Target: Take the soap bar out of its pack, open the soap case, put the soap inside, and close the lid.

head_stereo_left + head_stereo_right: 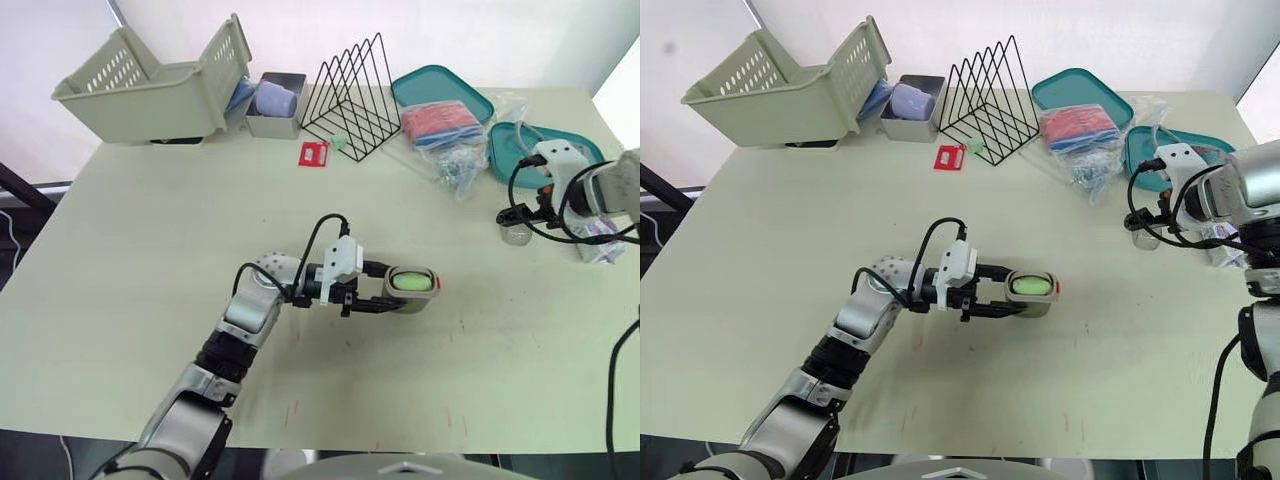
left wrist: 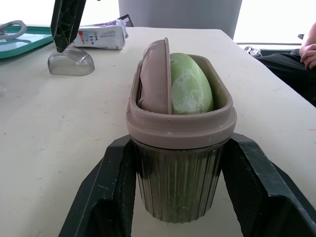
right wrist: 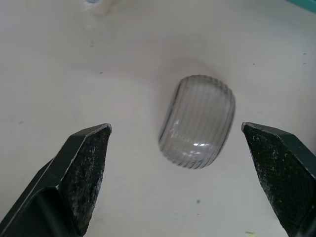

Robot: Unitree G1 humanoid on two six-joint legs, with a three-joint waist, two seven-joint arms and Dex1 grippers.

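Note:
The ribbed grey soap case (image 1: 412, 293) stands mid-table with its top uncovered. The green soap bar (image 2: 190, 89) sits upright inside it beside a brown inner tray (image 2: 154, 79). My left gripper (image 1: 393, 290) is shut on the case, one finger (image 2: 106, 192) pressed against each side. The clear ribbed lid (image 3: 197, 121) lies on the table at the right (image 1: 515, 234). My right gripper (image 1: 525, 212) hovers just above the lid, open, with its fingertips (image 3: 89, 148) spread wider than it. The soap pack (image 1: 600, 245) lies near the right edge.
Along the back stand a green basket (image 1: 150, 85), a grey box with a purple cup (image 1: 275, 105), a black wire rack (image 1: 355, 95) and teal trays (image 1: 440, 88) with red packets (image 1: 440, 122). A small red card (image 1: 314, 152) lies nearby. A person's arm (image 2: 308, 47) shows beyond the table.

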